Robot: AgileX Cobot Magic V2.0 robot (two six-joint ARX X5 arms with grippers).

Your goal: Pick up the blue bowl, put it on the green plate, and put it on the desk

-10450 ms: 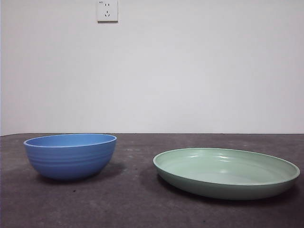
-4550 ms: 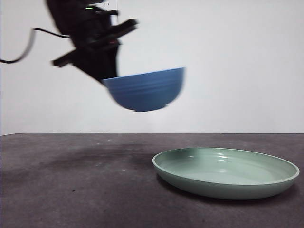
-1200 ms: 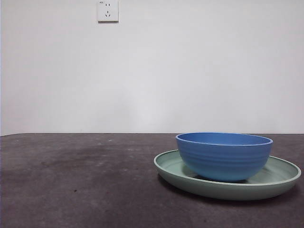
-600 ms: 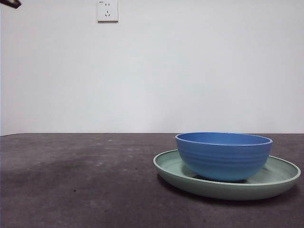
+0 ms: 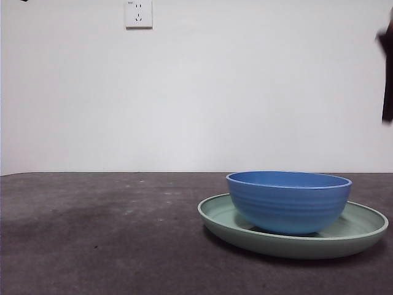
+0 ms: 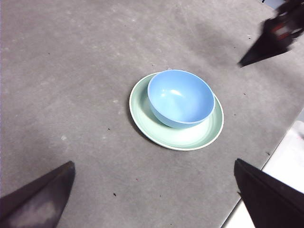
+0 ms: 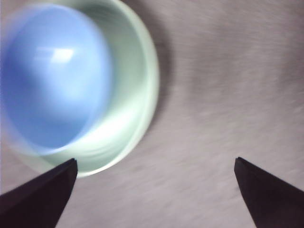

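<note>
Now blue bowl point(image 5: 288, 201) upright in green plate point(image 5: 362, 228); left pincer point(image 6: 152, 199), right pincer point(image 7: 152, 190) wide, empty.

Both claws open, nothing held.
L claw point(image 6: 152, 199): jaws spread wide, empty, high above the surface, looking down. R claw point(image 7: 152, 194): jaws also spread wide, empty, lower and closer to the surface; its wrist pic is motion-blurred. Front view: one arm shows as a dark strip point(image 5: 387, 74) at upper right edge. L wrist view shows the R arm's dark tip point(image 6: 275, 35) in a far corner, blurred.
</note>
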